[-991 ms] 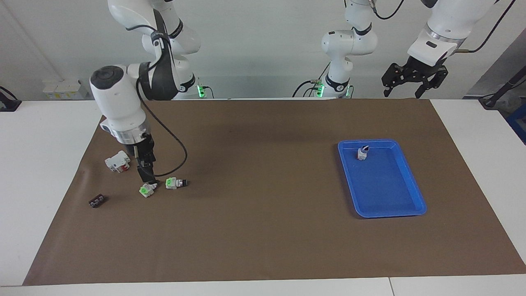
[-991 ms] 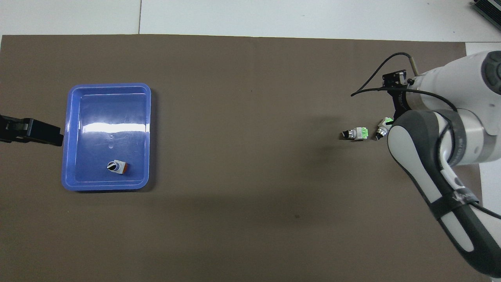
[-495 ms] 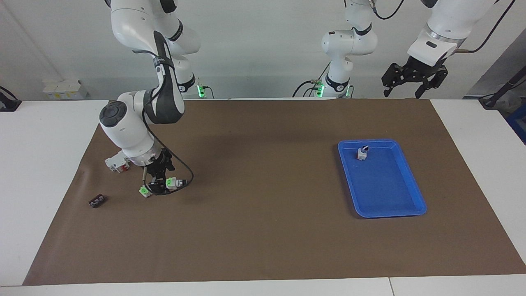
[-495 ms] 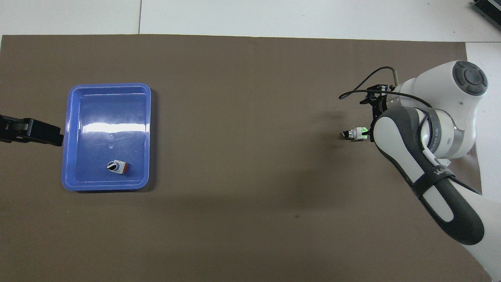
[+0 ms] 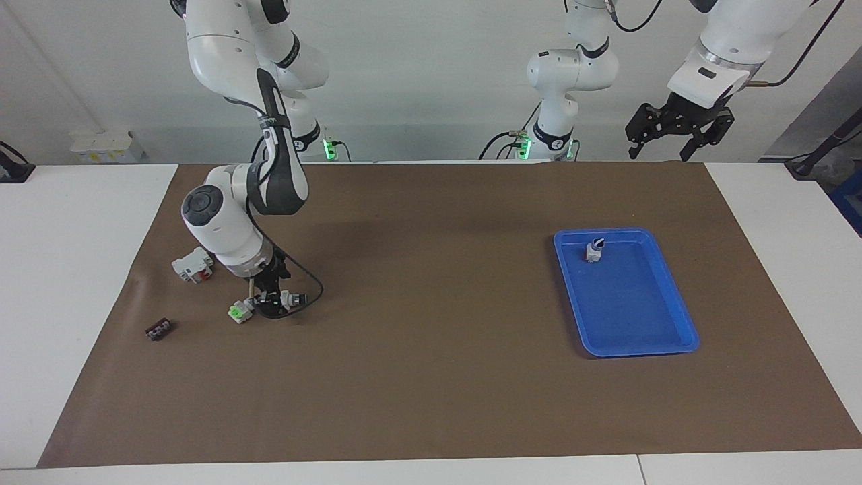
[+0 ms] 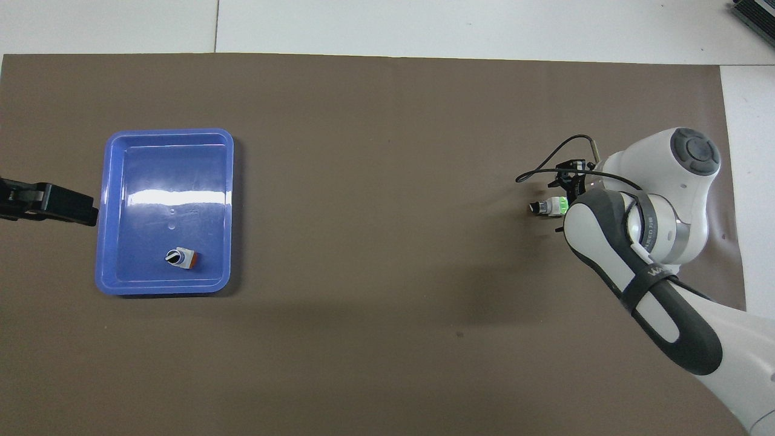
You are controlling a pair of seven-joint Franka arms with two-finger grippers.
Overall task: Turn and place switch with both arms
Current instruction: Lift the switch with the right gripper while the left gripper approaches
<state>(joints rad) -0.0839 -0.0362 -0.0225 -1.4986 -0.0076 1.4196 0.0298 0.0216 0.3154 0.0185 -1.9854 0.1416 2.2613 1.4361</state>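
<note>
R pincer (image 5: 271,304) is down at the switch (image 5: 291,298) on the counter's (image 5: 431,377) R-arm end, grip not discernible; L pincer (image 5: 677,131) waits, fingers spread; pickup step, next likely lift & handover.

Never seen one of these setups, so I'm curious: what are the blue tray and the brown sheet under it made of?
The blue tray looks like moulded plastic with a glossy finish: a bright streak of light reflects off its floor, and its corners are rounded. The brown sheet looks like matte paper or thin card, though it could be another thin sheet: it shows no shine, and it wrinkles slightly near the right arm's end of the table.
</note>
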